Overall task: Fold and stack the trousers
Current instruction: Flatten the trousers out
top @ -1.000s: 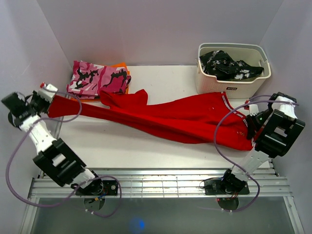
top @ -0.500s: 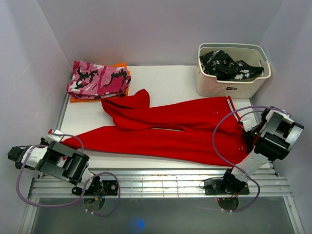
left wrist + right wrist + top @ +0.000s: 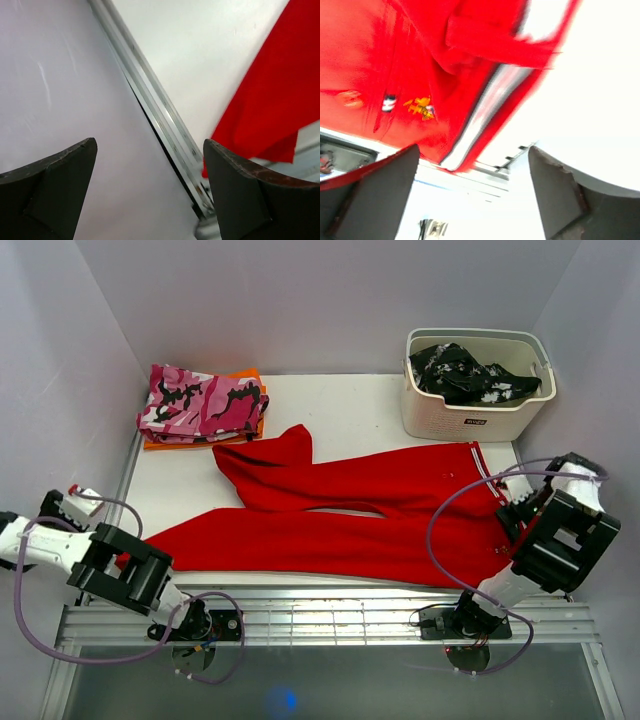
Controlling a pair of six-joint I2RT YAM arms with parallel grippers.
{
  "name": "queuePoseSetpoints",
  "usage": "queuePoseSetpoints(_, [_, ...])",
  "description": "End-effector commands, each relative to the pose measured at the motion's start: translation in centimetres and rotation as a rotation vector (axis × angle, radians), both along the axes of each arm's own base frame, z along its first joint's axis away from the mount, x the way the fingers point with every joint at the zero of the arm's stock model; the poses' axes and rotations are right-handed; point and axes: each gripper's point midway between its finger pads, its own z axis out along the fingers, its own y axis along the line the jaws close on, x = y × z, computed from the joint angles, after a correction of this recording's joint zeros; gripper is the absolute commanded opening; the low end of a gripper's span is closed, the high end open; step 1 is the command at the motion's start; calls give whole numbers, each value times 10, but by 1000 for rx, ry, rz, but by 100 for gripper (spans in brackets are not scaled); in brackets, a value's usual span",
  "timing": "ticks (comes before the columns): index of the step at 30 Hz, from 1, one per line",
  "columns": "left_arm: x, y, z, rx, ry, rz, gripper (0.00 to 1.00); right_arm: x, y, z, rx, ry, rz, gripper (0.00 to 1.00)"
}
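Observation:
The red trousers [image 3: 400, 540] lie spread flat across the white table. One leg runs along the near edge, the other angles up toward the back left, and the white-striped waist [image 3: 478, 462] is at the right. My left gripper [image 3: 78, 498] hangs open by the left wall, just off the leg's cuff [image 3: 280, 100], with nothing between its fingers [image 3: 235, 190]. My right gripper [image 3: 512, 492] stands open over the waist end [image 3: 420, 60] and is also empty.
A white basket [image 3: 478, 415] holding a black-and-white garment stands at the back right. A folded pink camouflage garment [image 3: 203, 400] lies on something orange at the back left. A slatted metal rail [image 3: 330, 615] runs along the near edge. Walls close in on both sides.
Both grippers were shut on the stretched trousers and have opened and let go. The trousers came toward the near edge and now lie flat. Both arms drew slightly away from the cloth.

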Motion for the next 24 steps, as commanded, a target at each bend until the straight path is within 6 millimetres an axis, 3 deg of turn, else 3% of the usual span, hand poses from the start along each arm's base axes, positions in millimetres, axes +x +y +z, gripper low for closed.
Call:
queuePoseSetpoints(1, [39,-58,51,-64,-130,-149,98,62,22,76,131,-250,153,97])
queuePoseSetpoints(3, [60,-89,60,-124,-141,-216,98,82,45,106,199,-329,156,97])
queuePoseSetpoints(4, [67,-100,66,-218,-128,-179,98,103,71,130,241,-402,211,97])
queuePoseSetpoints(6, [87,-123,69,-377,-111,-188,97,122,105,153,283,-483,256,96])
queuePoseSetpoints(7, [94,-128,75,-484,-89,-132,96,144,143,167,328,-550,280,93])
queuePoseSetpoints(9, [109,-134,77,-636,-73,-110,95,160,189,184,389,-618,321,93])
queuePoseSetpoints(10, [113,-136,78,-686,-68,-97,96,162,235,192,473,-620,352,93])
queuePoseSetpoints(12, [121,-136,81,-788,-58,-44,98,181,289,209,540,-715,435,93])
queuePoseSetpoints(13, [122,-136,81,-811,-61,-17,98,177,355,216,602,-738,549,93])
queuePoseSetpoints(14, [119,-139,74,-861,-37,45,98,187,402,235,667,-814,593,93])
queuePoseSetpoints(15, [117,-139,70,-845,-37,82,98,194,445,227,708,-802,631,93])
queuePoseSetpoints(17, [111,-133,61,-739,-51,155,98,200,555,221,785,-786,721,91])
queuePoseSetpoints(18, [106,-133,57,-719,-46,173,98,191,594,217,833,-762,754,90])
queuePoseSetpoints(20, [104,-136,52,-739,-39,200,98,183,671,191,898,-775,812,89])
queuePoseSetpoints(24, [105,-138,52,-782,-35,223,98,164,729,150,982,-797,837,90])
